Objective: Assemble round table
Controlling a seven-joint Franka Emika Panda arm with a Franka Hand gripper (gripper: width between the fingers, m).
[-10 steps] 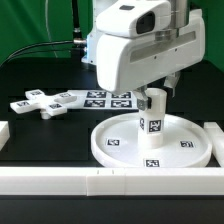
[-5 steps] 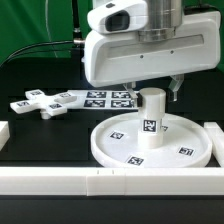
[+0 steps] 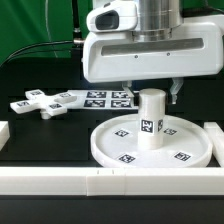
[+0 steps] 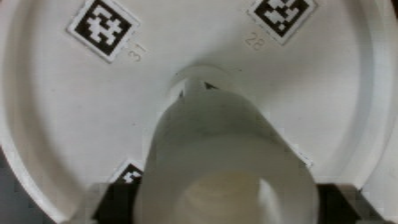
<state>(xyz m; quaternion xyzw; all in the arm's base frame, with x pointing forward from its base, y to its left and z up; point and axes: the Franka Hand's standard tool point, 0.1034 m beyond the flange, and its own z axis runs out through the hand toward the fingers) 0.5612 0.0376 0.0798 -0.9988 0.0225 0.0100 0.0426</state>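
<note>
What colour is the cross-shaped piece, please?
The cross-shaped piece is white with black-and-white tags; exterior view shows best.

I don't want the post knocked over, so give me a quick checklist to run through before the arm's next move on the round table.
1. Post upright at the middle of the round disc: ok.
2. Gripper centred over the post's top: ok.
3. Jaws closed, fingers on either side of the post's top, post held: ok.
4. Post fully seated in the disc: ok.
5. Cross-shaped piece lying flat on the black tabletop, to the exterior view's left of the disc and out of the arm's way: ok.
</note>
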